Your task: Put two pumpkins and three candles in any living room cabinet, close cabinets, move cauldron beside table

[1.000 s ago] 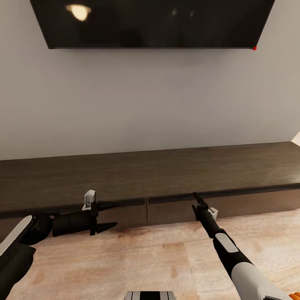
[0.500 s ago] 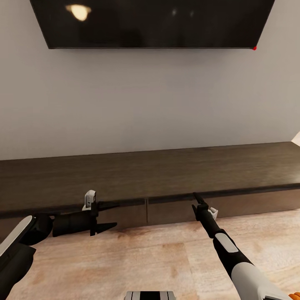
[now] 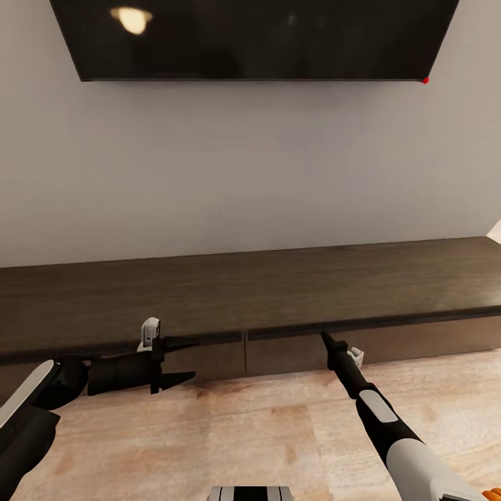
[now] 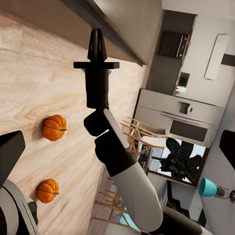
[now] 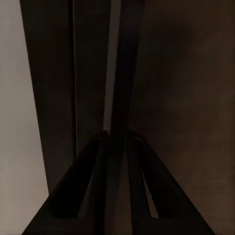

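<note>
I have the right gripper (image 3: 325,339) with fingers pinched together, tips at the lip under the top edge of the long low dark-brown wooden cabinet (image 3: 278,289), just right of the seam between two fronts. That lip runs sideways, square to the fingers. Left gripper (image 3: 182,360) idles released by the left front. Two small orange ribbed pumpkins (image 4: 54,127) sit on the wood floor (image 3: 229,431) to my right.

Cabinet (image 3: 278,292): along the wall, below the television (image 3: 254,38).
Left gripper (image 3: 182,362): before the cabinet front, left of the right gripper (image 3: 324,339).
Pumpkins (image 4: 54,127), (image 4: 48,191): on the floor (image 3: 229,431), near each other.
</note>
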{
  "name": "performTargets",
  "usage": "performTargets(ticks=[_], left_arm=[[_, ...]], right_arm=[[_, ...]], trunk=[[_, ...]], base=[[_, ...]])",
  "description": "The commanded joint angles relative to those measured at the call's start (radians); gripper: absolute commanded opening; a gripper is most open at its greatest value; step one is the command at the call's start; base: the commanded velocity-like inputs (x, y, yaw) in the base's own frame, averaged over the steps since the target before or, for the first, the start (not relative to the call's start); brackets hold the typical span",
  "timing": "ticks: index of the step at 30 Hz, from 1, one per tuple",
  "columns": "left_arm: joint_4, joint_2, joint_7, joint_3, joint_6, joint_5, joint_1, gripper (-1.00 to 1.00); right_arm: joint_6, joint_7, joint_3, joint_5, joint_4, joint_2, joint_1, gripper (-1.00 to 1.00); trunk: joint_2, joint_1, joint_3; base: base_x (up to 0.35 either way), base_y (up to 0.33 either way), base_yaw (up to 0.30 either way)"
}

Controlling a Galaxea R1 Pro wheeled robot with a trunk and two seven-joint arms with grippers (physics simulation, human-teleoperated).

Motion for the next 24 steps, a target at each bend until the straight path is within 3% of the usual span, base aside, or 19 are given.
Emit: performTargets(ticks=[1, 24], left_arm=[[0.0, 0.001, 0.01, -0.001, -0.001, 0.01, -0.001, 1.0], [0.0, 0.001, 0.01, -0.002, -0.001, 0.01, -0.001, 1.0]], right_arm=[[0.018, 0.009, -0.001, -0.023, -0.003, 0.001, -0.001, -1.0], [0.019, 0.009, -0.001, -0.023, -0.003, 0.001, -0.001, -1.0]], trunk=[[0.0, 0.0, -0.001], [0.0, 0.0, -0.001]], base=[[0.0, 0.0, 0.0], [-0.055, 0.0, 0.0]])
